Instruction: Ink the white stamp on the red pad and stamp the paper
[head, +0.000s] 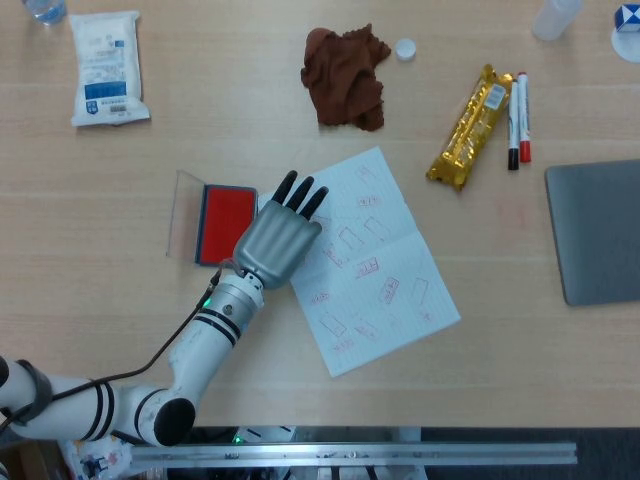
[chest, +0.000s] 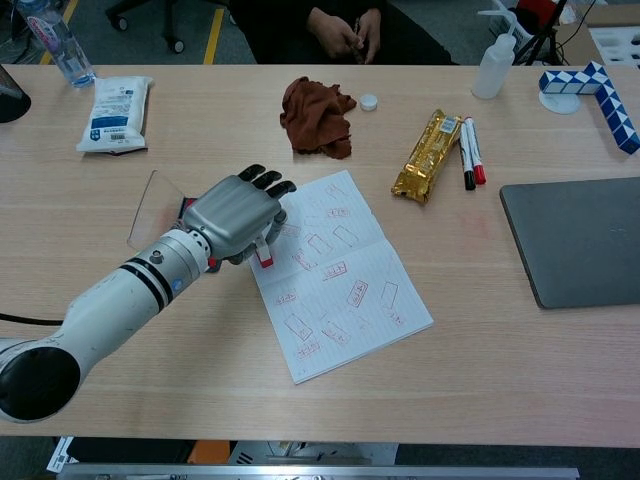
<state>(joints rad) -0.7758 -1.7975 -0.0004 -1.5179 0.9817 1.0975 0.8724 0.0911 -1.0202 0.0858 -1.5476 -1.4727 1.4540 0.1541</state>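
Note:
My left hand (head: 278, 235) hovers over the left edge of the paper (head: 375, 265), fingers curled down around the white stamp. The chest view shows the stamp (chest: 264, 256) under the hand (chest: 232, 215), with its red base at the edge of the paper (chest: 345, 280); whether it touches the sheet cannot be told. Several red stamp marks cover the paper. The red ink pad (head: 226, 222) lies open just left of the hand, its clear lid (head: 184, 213) folded out to the left. The right hand does not show in either view.
A brown cloth (head: 345, 75) and a white cap (head: 404, 48) lie beyond the paper. A gold snack pack (head: 470, 125) and two markers (head: 517, 118) sit to the right, with a grey laptop (head: 595, 230) at the right edge. A wipes packet (head: 107, 68) lies far left.

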